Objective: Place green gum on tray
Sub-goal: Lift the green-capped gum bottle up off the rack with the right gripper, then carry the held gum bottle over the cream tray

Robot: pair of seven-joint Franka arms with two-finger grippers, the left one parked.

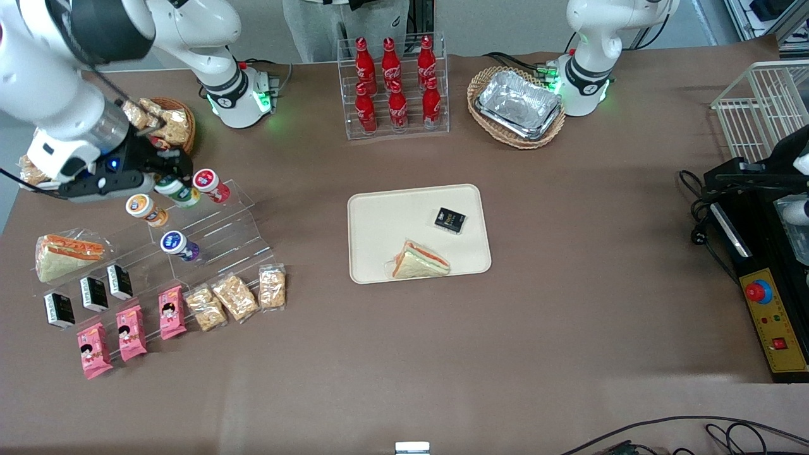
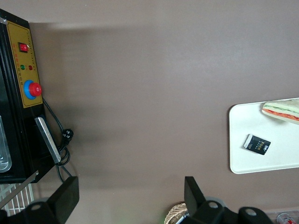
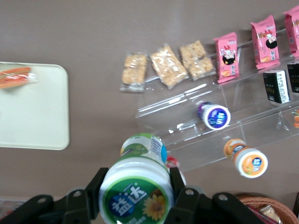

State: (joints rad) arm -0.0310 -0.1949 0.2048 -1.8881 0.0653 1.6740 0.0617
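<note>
My right gripper [image 1: 169,182] is shut on the green gum [image 1: 179,192], a white canister with a green-and-white lid, high above a clear stepped stand [image 1: 215,237] toward the working arm's end of the table. In the right wrist view the green gum [image 3: 137,193] sits between the two black fingers [image 3: 95,187] of the gripper [image 3: 135,186], lid toward the camera. The cream tray [image 1: 379,212] lies at the table's middle and holds a sandwich [image 1: 420,260] and a black packet [image 1: 450,220]. The tray also shows in the right wrist view [image 3: 32,112] and the left wrist view [image 2: 243,126].
A red-lidded canister [image 1: 212,185] stands on the stand's top step. An orange-lidded canister [image 1: 145,210] sits on the same step and a purple-lidded canister [image 1: 177,245] on a lower step. Snack packets [image 1: 234,297] lie nearer the camera. A cola bottle rack [image 1: 395,85] and a foil tray in a wicker basket [image 1: 517,106] stand farther back.
</note>
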